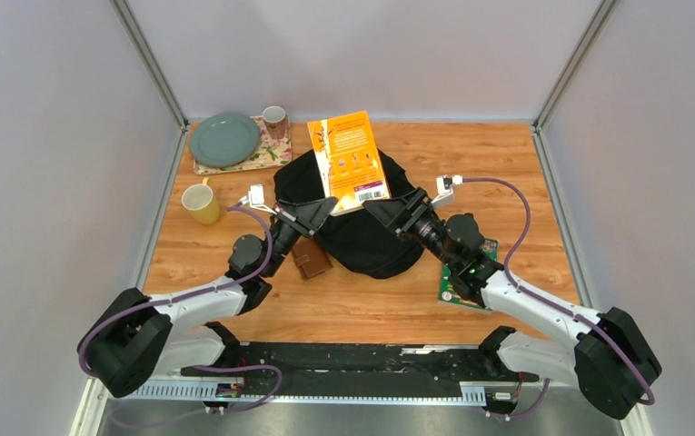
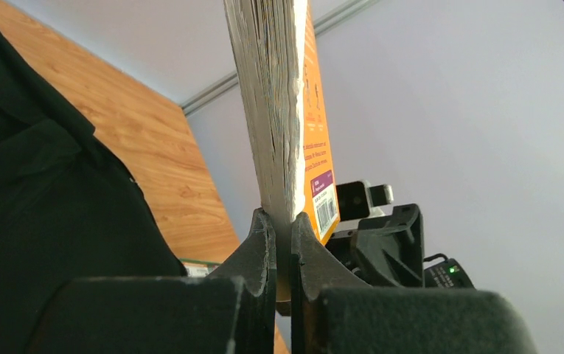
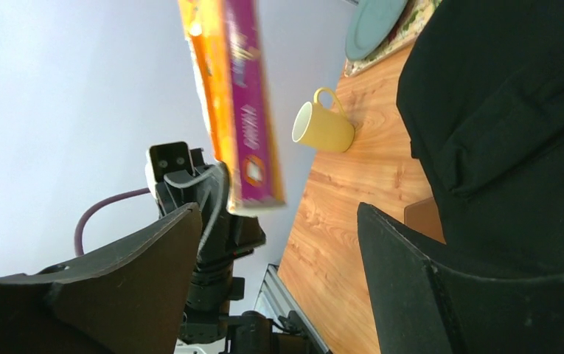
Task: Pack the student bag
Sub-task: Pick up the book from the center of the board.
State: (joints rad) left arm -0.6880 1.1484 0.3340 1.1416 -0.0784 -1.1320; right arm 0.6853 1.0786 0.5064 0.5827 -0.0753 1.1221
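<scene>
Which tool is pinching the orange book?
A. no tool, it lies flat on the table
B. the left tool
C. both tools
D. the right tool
B. The left tool is shut on the bottom edge of the orange book and holds it upright, while the right tool stands wide open beside it, touching nothing.

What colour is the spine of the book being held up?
Purple, on an otherwise orange book; it shows best in the right wrist view.
</scene>
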